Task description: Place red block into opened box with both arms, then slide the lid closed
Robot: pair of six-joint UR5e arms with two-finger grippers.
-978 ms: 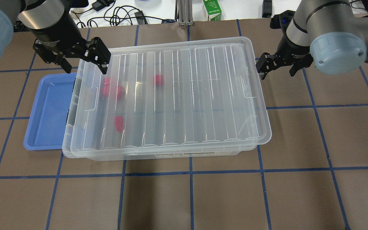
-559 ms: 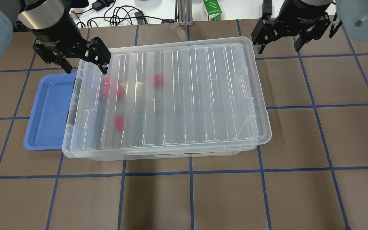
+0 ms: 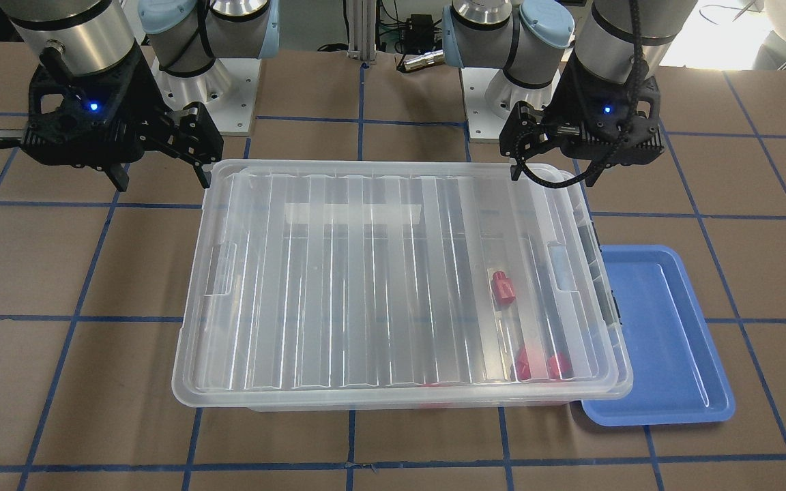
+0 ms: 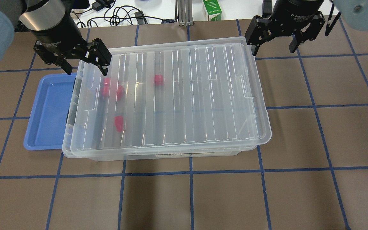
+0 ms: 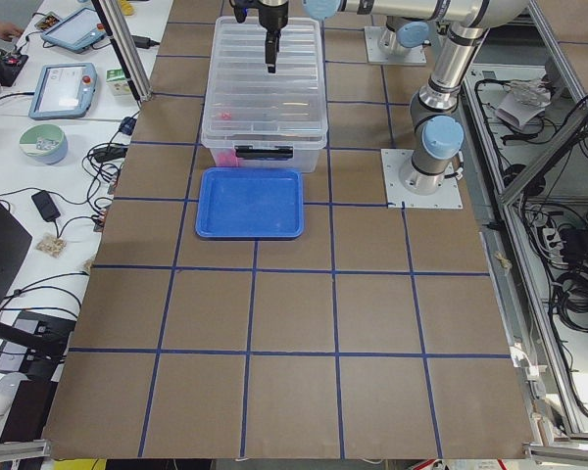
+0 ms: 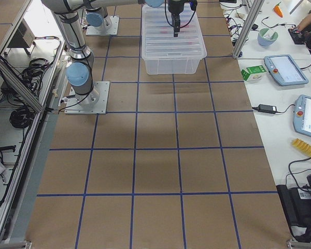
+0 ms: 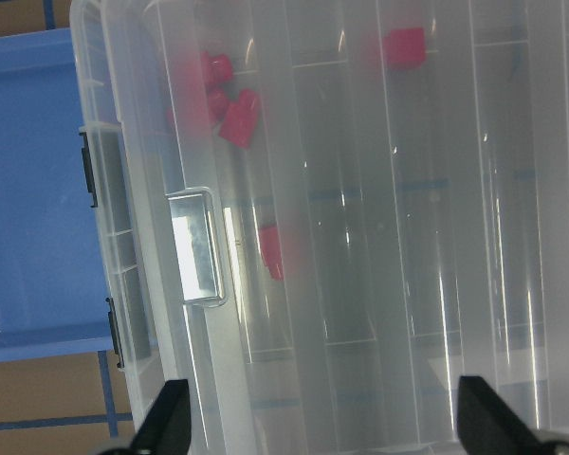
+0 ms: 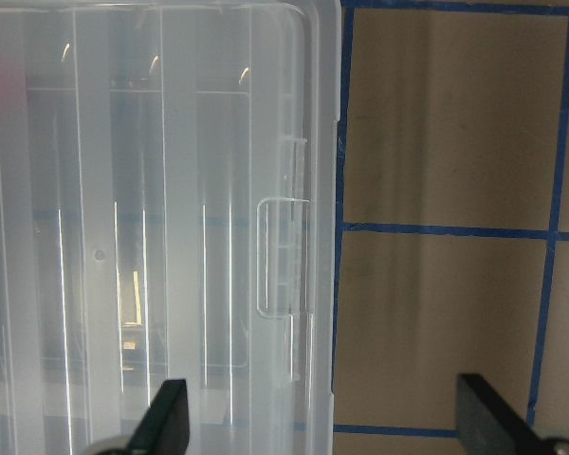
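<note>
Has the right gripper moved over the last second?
Yes. In the overhead view the right gripper has shifted upward, from beside the lid's right short edge to its far right corner.

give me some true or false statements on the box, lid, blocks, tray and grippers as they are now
1. The lid lies on top of the box, covering nearly all of it. True.
2. The left gripper is shut on a red block. False: it is open and holds nothing.
3. Several red blocks lie inside the box, seen through the lid. True.
4. The blue tray sits at the box's end on the robot's right. False: it sits at the end on the robot's left.
5. The right gripper is open and holds nothing. True.
</note>
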